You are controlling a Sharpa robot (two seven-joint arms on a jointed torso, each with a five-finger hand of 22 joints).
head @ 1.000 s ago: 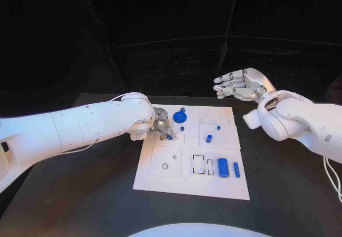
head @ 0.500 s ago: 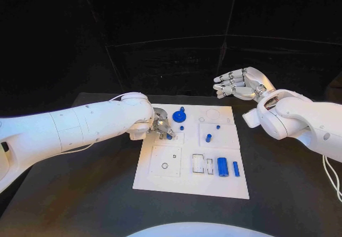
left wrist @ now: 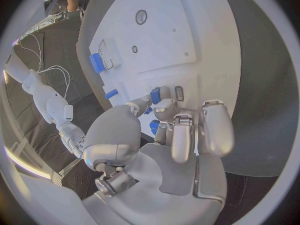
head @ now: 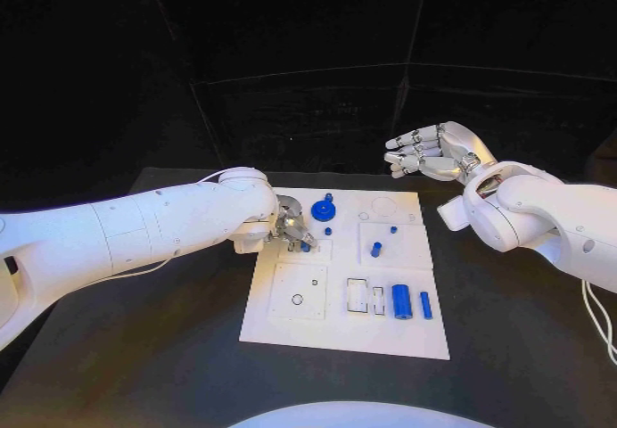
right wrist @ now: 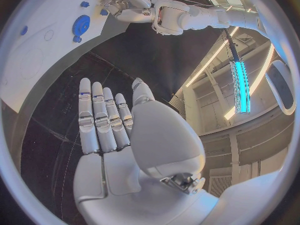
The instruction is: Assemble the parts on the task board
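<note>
Two hands are seen about the task board (head: 337, 334): the left hand (head: 291, 228) is lowered onto its left edge, fingers pinched around a small blue part (left wrist: 155, 95), while the right hand (head: 435, 152) is held above its far right corner, fingers spread and holding nothing.

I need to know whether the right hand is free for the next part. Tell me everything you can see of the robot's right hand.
The right hand is silver and metallic-looking, on a white arm. It hangs in the air beyond the far right corner of the task board, touching nothing. In the right wrist view its fingers are stretched out straight, side by side, thumb apart, palm bare. It holds no part, so it looks free.
</note>
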